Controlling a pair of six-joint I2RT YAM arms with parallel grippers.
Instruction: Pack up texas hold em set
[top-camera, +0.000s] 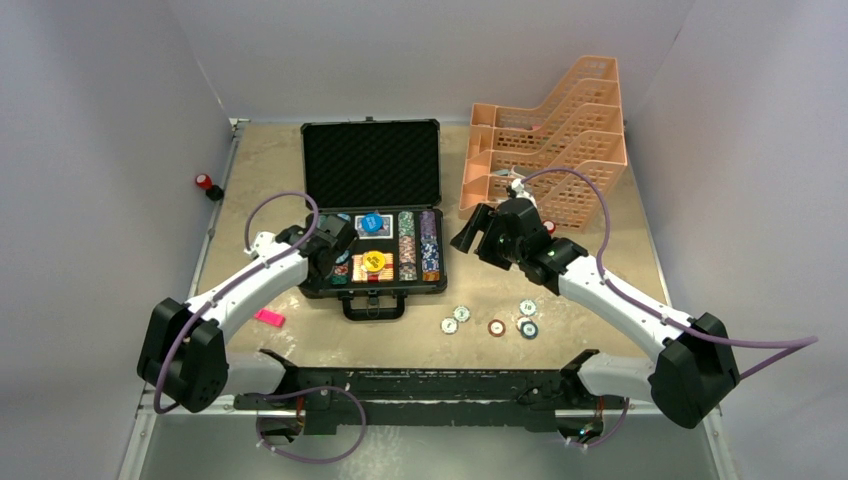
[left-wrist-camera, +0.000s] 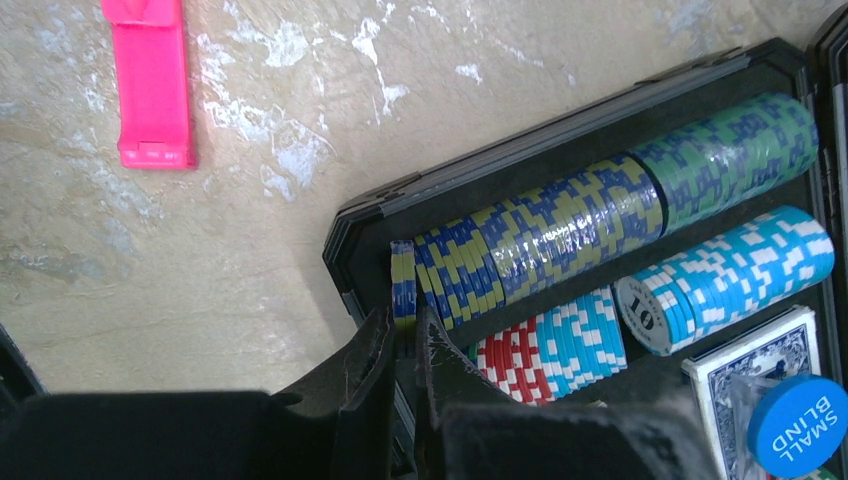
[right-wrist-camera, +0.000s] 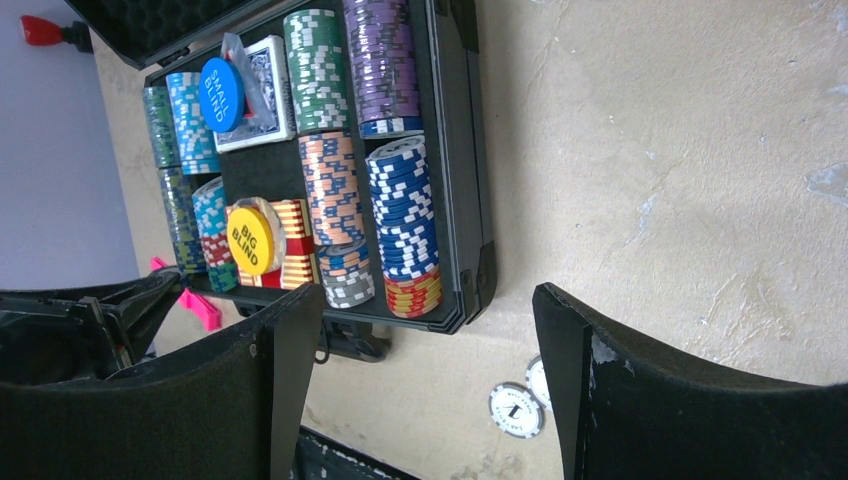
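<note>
Briefcase (top-camera: 370, 163): open, lid standing at the back; chip rows (left-wrist-camera: 560, 225), card deck (right-wrist-camera: 262, 90) and blind buttons (right-wrist-camera: 249, 240) already seated.
Right gripper (right-wrist-camera: 430, 380): just right of briefcase, fingers wide apart, empty.
Left gripper (left-wrist-camera: 405, 340): over briefcase front-left corner, clamped on two green-blue chips (left-wrist-camera: 403, 285) standing on edge at the row's end.
Loose chips (top-camera: 495, 325): a handful lying flat, front-right of briefcase.
Progress: judged mostly packed; held chips, loose chips and lid closing remain.
Room: row end tight against briefcase corner wall; bare table right of briefcase gives free approach.
</note>
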